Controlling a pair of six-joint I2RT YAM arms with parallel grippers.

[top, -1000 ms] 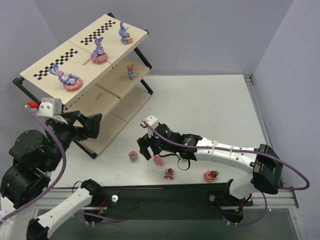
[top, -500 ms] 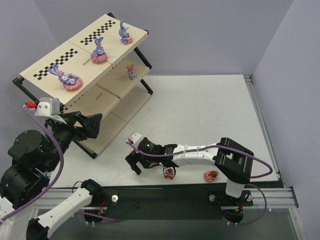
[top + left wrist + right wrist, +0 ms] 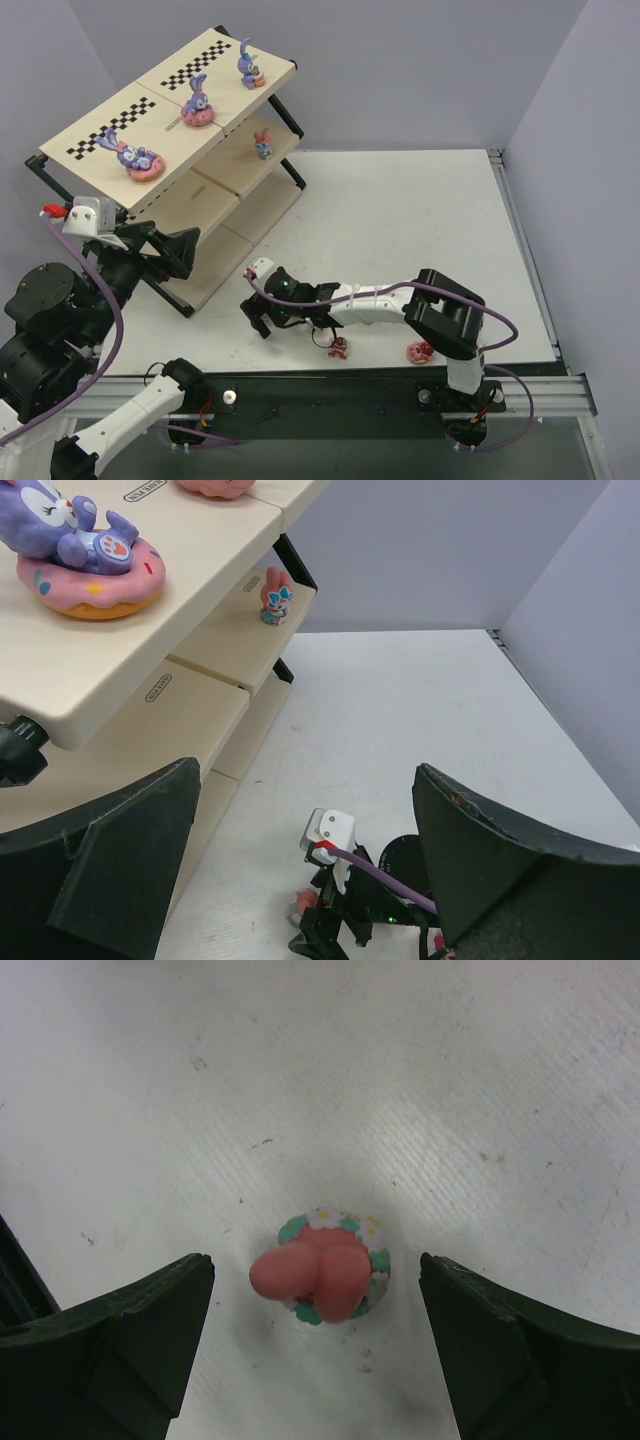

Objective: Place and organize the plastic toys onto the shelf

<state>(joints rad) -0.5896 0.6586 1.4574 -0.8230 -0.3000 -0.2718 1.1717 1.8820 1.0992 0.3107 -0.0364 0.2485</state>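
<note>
The shelf (image 3: 110, 125) stands at the far left, with three purple bunnies on pink donuts (image 3: 138, 157) (image 3: 198, 102) (image 3: 249, 66) on its checkered top board. A pink figure (image 3: 264, 145) stands on the middle tier. My right gripper (image 3: 262, 322) is open, pointing down over a pink toy on a flower base (image 3: 325, 1275). The toy stands between the jaws with a gap on each side. Two more toys (image 3: 340, 347) (image 3: 421, 350) lie near the front edge. My left gripper (image 3: 180, 250) is open and empty beside the shelf's front end.
In the left wrist view the shelf's top board (image 3: 150, 630) with a bunny (image 3: 75, 545) is close at the upper left, and the right gripper (image 3: 335, 910) is below. A black rail (image 3: 330, 395) runs along the table's near edge.
My right arm has swung left and toward the near edge, from the middle toys to above the leftmost pink toy. My left gripper has barely shifted.
</note>
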